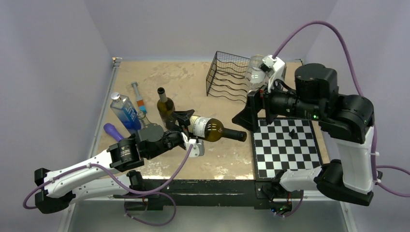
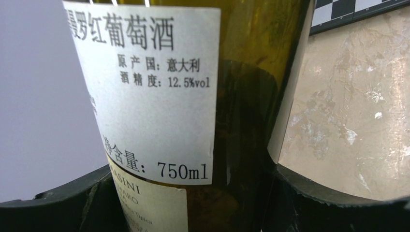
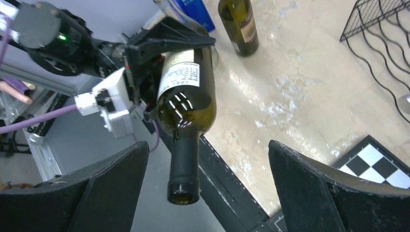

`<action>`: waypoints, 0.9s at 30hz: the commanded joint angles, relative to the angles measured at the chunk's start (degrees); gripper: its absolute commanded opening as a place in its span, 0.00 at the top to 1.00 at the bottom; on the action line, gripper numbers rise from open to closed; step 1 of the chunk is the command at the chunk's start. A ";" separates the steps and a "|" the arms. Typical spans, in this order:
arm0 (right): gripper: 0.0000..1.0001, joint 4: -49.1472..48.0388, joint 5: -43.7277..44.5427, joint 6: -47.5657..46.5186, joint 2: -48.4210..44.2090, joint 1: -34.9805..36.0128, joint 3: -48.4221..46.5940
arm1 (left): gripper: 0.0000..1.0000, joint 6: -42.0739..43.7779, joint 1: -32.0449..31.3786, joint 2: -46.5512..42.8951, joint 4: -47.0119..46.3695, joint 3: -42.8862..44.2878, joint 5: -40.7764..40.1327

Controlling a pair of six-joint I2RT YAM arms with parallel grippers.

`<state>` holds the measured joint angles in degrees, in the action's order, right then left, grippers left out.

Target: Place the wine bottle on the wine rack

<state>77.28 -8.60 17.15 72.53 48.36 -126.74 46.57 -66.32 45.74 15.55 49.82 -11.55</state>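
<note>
**Bottle held level between the arms: handover pending**

We find the wine bottle (image 1: 212, 129) lifted off the desk (image 1: 183, 77) and lying level in the air over its middle, nearer the near edge than the far one. The left fingers (image 2: 53, 203) are clenched on the labelled body near the base, and the neck points toward the right edge. The right fingers (image 3: 319, 193) are spread wide and grasp nothing. In the right wrist view they sit one on each side of the open neck, clear of the glass.

The wine rack (image 1: 227, 77) stands at the far edge, right of the middle, and we see no bottle in it. A chessboard (image 1: 285, 145) lies at the near right corner.

We judge the step in hand to be a handover from left to right.
- The right fingers should advance past the slim neck and close on the shoulder, because the glass is smooth and the weight sits at the base end.
- The left fingers should let go only once that grip is firm.
- The bottle should stay level throughout.
- The carry to the rack should pass clear of the clear glass vessel (image 1: 255, 72) just beside it.
- The bottle should be laid into one wavy trough, not dropped.
</note>
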 commanded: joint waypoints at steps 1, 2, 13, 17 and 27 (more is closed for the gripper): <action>0.01 5.75 -1.75 -3.27 2.75 0.07 -0.50 | 1.00 5.46 0.17 -1.10 -7.73 3.75 1.14; 0.02 5.96 -2.36 -3.70 3.03 0.07 0.05 | 1.00 6.52 0.20 -1.00 -7.48 3.71 1.44; 0.06 9.47 -13.27 -5.97 4.64 0.16 6.30 | 1.00 14.31 0.23 1.97 -9.44 4.40 0.21; 0.11 8.91 -15.63 -5.58 3.43 0.16 11.39 | 1.00 15.16 0.23 2.59 -10.63 4.37 -0.56; 0.22 4.96 -16.43 -4.28 3.31 0.48 20.28 | 1.00 15.87 0.23 3.76 -11.91 4.13 -0.58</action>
<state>85.19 -22.63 12.51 76.49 48.38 -107.90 61.21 -66.32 49.80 13.74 49.82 -11.20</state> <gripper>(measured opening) 0.805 0.807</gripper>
